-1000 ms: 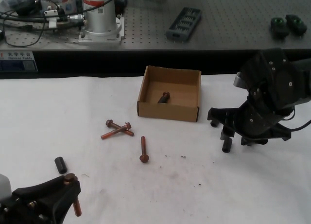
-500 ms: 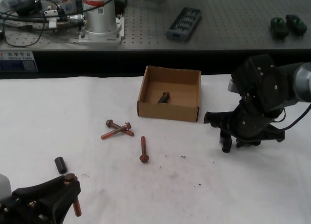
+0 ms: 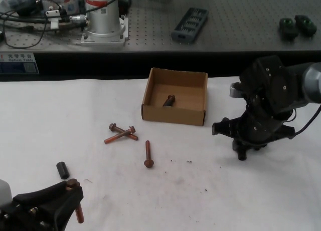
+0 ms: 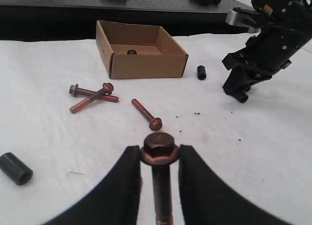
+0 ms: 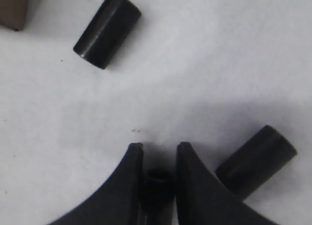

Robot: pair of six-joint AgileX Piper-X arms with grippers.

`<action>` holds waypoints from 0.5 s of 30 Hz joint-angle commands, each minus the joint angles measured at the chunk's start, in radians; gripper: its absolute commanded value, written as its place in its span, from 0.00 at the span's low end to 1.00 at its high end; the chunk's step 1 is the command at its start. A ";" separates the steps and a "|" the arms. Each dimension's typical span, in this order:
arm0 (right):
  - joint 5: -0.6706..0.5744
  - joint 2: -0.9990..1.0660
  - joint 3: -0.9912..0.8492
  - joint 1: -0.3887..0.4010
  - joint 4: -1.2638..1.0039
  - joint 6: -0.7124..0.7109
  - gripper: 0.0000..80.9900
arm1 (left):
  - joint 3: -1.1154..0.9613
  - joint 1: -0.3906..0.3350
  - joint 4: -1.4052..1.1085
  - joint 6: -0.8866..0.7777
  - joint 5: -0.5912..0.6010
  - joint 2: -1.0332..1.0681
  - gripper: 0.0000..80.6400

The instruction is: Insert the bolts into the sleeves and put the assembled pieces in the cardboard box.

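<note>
High view: the left gripper (image 3: pixel 74 190) clamps a bolt (image 3: pixel 78 211) at the near left edge. The right gripper (image 3: pixel 242 152) sits right of the cardboard box (image 3: pixel 173 114), well apart from the left one.

Left wrist view: the bolt head lies at the fingertips and the shaft runs back between them.

Right wrist view: the fingers grip a dark sleeve (image 5: pixel 158 182), its bore direction unclear.

Mating likely requires aligning both axes mid-bench.

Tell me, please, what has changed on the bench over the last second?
The right arm swung a little toward the cardboard box, with the right claw coming down over its sleeve and closing on it. The left claw kept its bolt. The loose bolts, the loose sleeve and the box lay unmoved.
</note>
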 commanded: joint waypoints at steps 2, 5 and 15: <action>-0.116 -0.013 -0.020 0.006 0.031 -0.116 0.09 | -0.011 -0.001 -0.029 0.028 0.002 -0.008 0.01; -0.156 -0.073 -0.019 0.026 0.034 -0.203 0.09 | -0.011 -0.001 -0.029 0.028 0.002 -0.008 0.01; -0.162 -0.417 0.137 0.146 -0.089 -0.274 0.09 | -0.011 -0.001 -0.029 0.035 -0.001 -0.008 0.01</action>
